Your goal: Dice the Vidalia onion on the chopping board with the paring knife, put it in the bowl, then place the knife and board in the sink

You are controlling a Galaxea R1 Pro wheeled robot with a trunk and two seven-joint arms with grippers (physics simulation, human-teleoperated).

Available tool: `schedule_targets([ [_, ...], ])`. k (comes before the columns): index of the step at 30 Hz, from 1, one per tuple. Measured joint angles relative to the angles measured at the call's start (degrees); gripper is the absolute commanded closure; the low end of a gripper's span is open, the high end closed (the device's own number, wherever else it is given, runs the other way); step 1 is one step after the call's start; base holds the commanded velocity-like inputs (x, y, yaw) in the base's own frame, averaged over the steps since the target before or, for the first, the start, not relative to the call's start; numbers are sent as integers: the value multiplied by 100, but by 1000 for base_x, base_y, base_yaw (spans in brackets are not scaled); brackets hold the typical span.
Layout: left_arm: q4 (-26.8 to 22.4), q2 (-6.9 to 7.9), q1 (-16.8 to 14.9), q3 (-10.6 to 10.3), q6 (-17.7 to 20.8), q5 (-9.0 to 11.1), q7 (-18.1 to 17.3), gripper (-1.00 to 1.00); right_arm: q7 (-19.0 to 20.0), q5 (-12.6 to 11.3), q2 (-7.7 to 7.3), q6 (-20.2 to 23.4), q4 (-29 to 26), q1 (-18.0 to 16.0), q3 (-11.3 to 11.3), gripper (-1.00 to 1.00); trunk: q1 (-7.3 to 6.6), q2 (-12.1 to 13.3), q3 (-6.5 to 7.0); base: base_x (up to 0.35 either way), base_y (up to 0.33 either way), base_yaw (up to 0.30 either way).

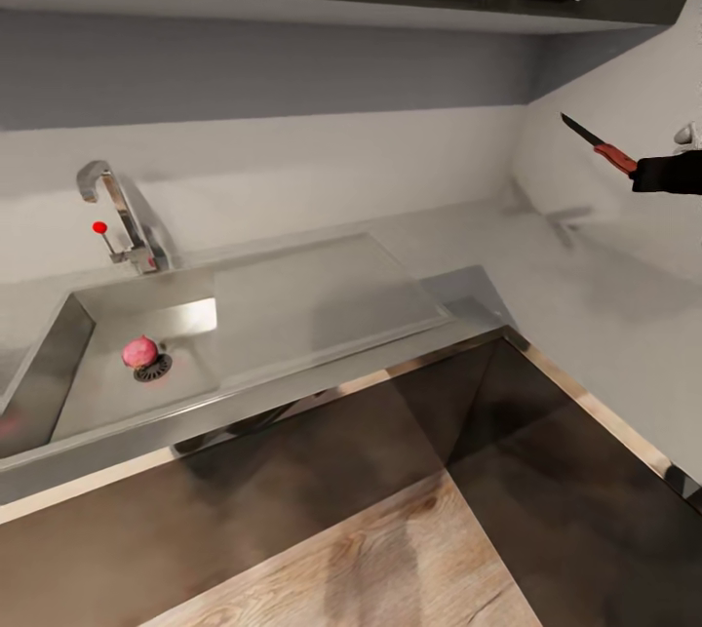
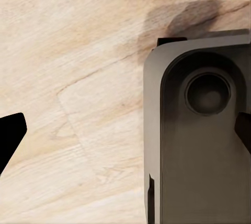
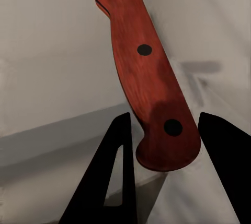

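The onion point(image 1: 139, 351) lies in the sink point(image 1: 58, 354), touching the round drain point(image 1: 152, 370) at the basin's floor, well below the curved tap point(image 1: 117, 213) with its red knob point(image 1: 98, 227). Beside the basin the flat drainer point(image 1: 322, 295) lies bare, and the grey countertop point(image 1: 585, 286) runs on round the corner to the right. Above that stretch, at the edge of the head view, the right gripper point(image 1: 648, 174) holds the knife point(image 1: 599, 144) in the air, blade pointing up and toward the wall.

The right wrist view adds the detail: the red riveted handle point(image 3: 149, 78) sits between the two dark fingers point(image 3: 117, 182), which close on its butt end. The left wrist view looks down on pale wooden floor point(image 2: 78, 78) and a grey part of the robot point(image 2: 198, 145); the left gripper's point(image 2: 128, 132) fingertips point(image 2: 10, 135) stand wide apart with nothing between them.
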Motion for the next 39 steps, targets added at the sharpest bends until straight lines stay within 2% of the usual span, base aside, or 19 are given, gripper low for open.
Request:
schedule_targets([
  [6, -3, 0, 0, 0, 0, -2, 0, -100, -3, 15, 68, -3, -1, 0, -2, 100, 0, 0, 54, 0, 0, 0],
  [18, 0, -1, 0, 0, -8, -1, 0, -100, -3, 13, 75, -4, 1, 0, -1, 100, 1, 0, 162, -33, 0, 0],
  [30, -4, -6, 0, 0, -16, 1, 0, -100, -3, 12, 95, -10, 62, -1, 2, 100, 3, 0, 269, -259, -100, 0],
  [37, -15, -9, 0, 0, -18, 0, 0, -100, -44, 34, 391, -2, 71, 0, 2, 100, 4, 1, 293, -323, -76, 0],
  [39, -19, -9, 0, 0, -18, 0, 0, -100, -114, 45, 562, 0, 71, 0, 2, 100, 4, 1, 293, -338, -7, 0],
])
